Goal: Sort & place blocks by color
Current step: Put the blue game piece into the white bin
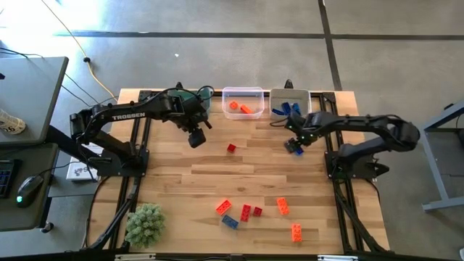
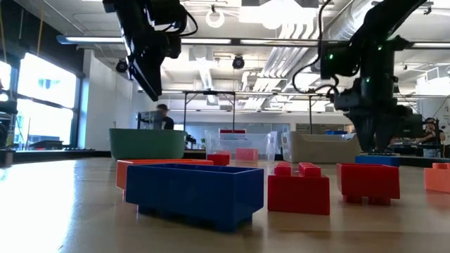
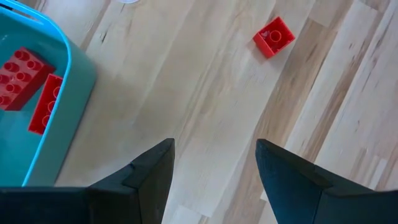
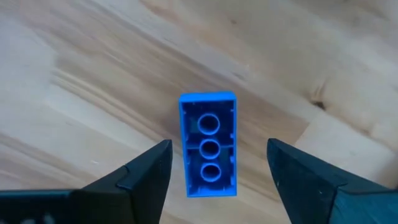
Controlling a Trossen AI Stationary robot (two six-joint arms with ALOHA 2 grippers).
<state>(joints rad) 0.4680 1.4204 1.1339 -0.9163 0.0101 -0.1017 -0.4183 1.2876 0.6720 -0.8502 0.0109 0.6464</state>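
A blue block point(image 4: 208, 144) lies on the table with its hollow underside up, just in front of the grey bin point(image 1: 290, 93). My right gripper point(image 4: 217, 180) is open and low over it, one finger on either side and neither touching; it also shows in the high view point(image 1: 293, 147). My left gripper point(image 1: 196, 138) is open and empty above the table beside the green bin point(image 3: 59, 118), which holds red blocks point(image 3: 22, 71). A small red block point(image 1: 231, 148) lies alone on the table, also in the left wrist view point(image 3: 273, 36).
A clear bin point(image 1: 243, 90) holds orange blocks, and the grey bin holds blue ones. Several red, orange and blue blocks lie near the front edge point(image 1: 246, 212), large in the low view point(image 2: 197, 193). A fuzzy green ball point(image 1: 145, 223) sits at the front left.
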